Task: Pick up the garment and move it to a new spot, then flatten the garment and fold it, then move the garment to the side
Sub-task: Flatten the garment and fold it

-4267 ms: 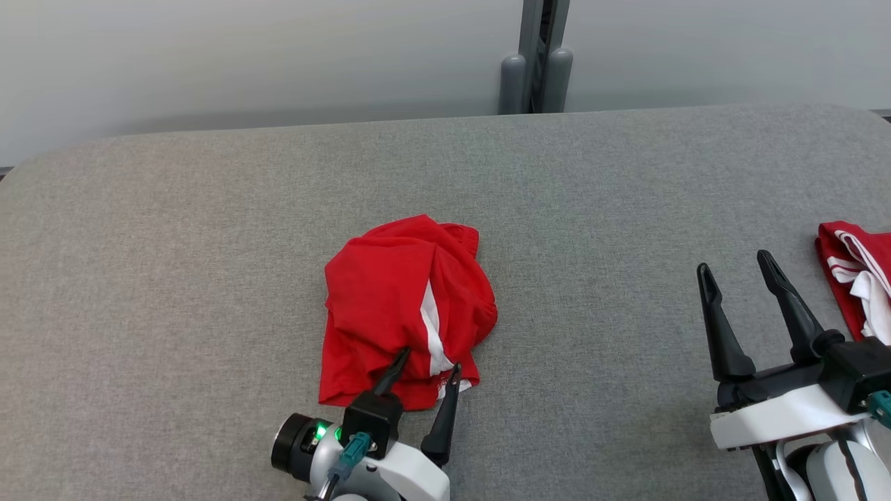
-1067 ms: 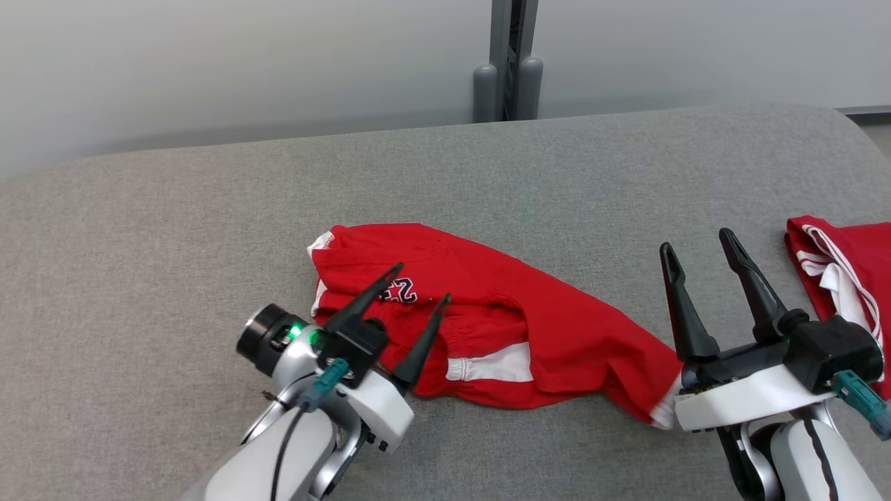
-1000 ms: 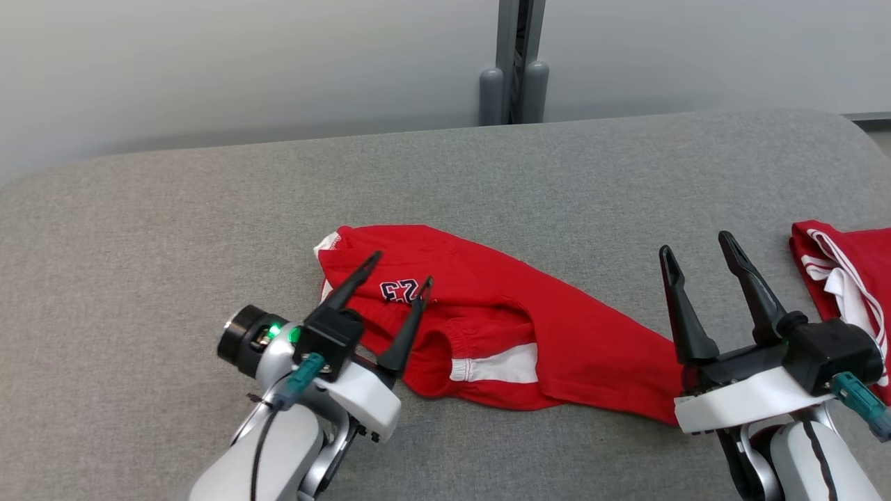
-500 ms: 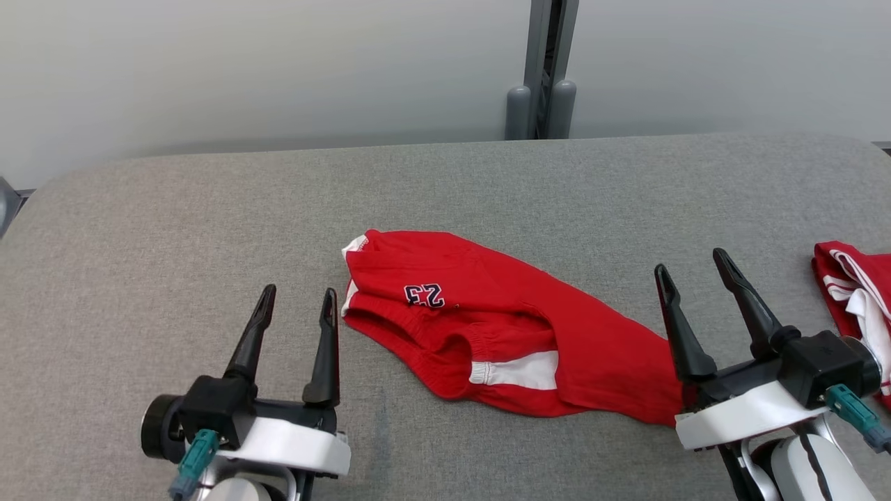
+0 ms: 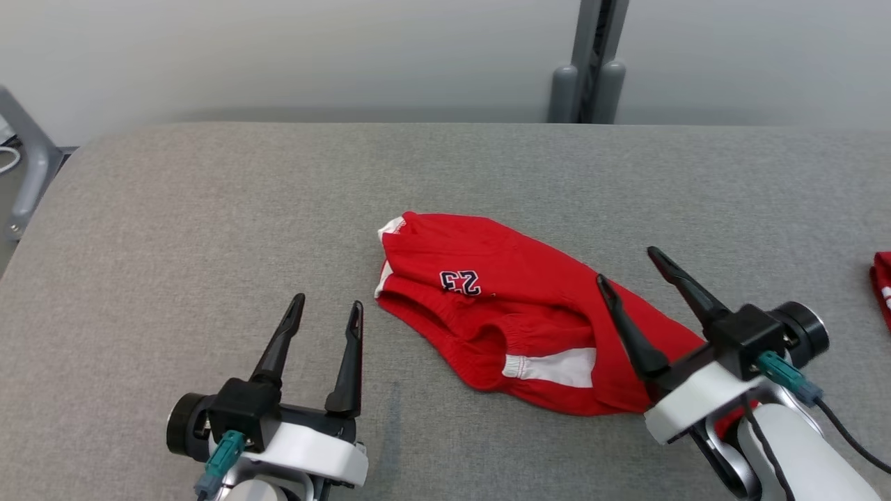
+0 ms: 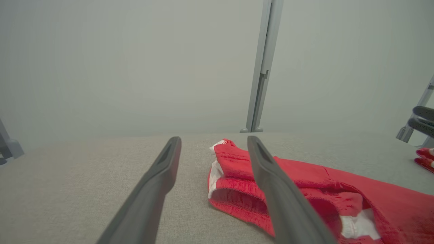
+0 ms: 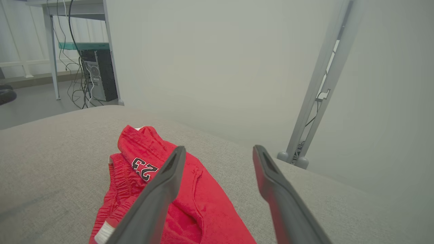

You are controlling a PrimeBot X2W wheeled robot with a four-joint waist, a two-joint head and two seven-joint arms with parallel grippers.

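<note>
Your crumpled red fabric shorts (image 5: 515,306), numbered 23, lie on the grey cloth worktop (image 5: 209,209); left hand (image 5: 328,300) gapes empty beside them, right hand (image 5: 626,264) gapes empty over one end.

The garment (image 5: 515,327) is bright red, with a white panel (image 5: 553,365) beside the right gripper (image 5: 627,264) and a navy 23 (image 5: 461,281) edged in white. The table (image 5: 209,209) is flecked grey. The right gripper and the left gripper (image 5: 328,301) are black on white, each with a teal plug (image 5: 221,452). Right of the right gripper lies a red cloth (image 5: 882,289).
</note>
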